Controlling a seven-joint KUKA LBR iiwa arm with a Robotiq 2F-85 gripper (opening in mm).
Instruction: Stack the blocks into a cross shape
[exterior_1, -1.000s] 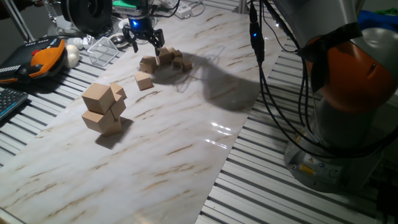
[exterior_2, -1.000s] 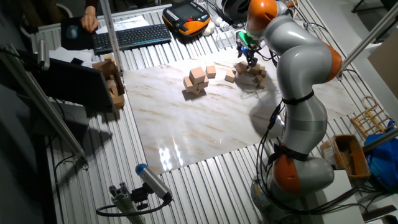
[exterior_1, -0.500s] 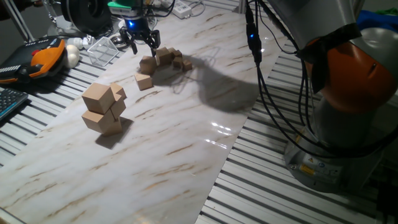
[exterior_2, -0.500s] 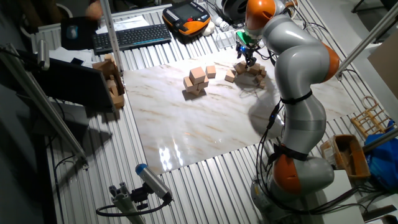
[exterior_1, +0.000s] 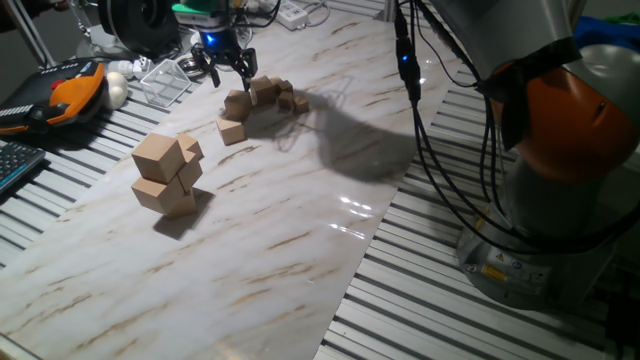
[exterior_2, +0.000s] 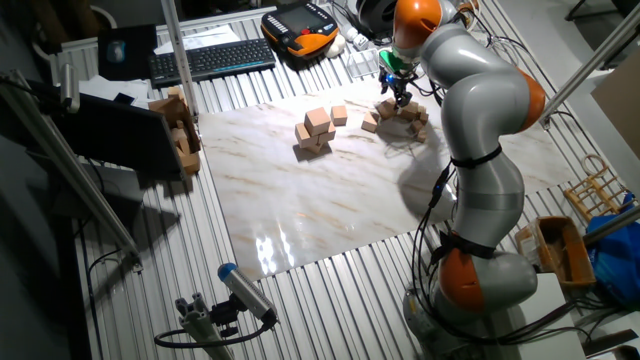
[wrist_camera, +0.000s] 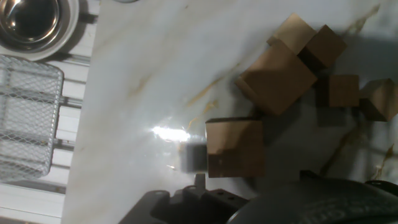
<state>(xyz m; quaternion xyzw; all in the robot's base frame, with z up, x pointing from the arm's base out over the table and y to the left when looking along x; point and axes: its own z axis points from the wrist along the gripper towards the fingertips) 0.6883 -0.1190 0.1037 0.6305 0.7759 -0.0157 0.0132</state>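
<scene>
Gripper (exterior_1: 228, 72) hangs above a cluster of blocks (exterior_1: 262, 96) at the marble board's (exterior_1: 300, 220) far end. Bigger cubes (exterior_1: 167, 174) stand stacked nearer.

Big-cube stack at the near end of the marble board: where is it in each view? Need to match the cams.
One fixed view: big-cube stack left of centre, nearer the camera than the gripper.
The other fixed view: upper middle, left of the gripper.
Hand view: not in it; only the block cluster near the hand shows.
Shared landmark: that block cluster, beside the gripper.
</scene>
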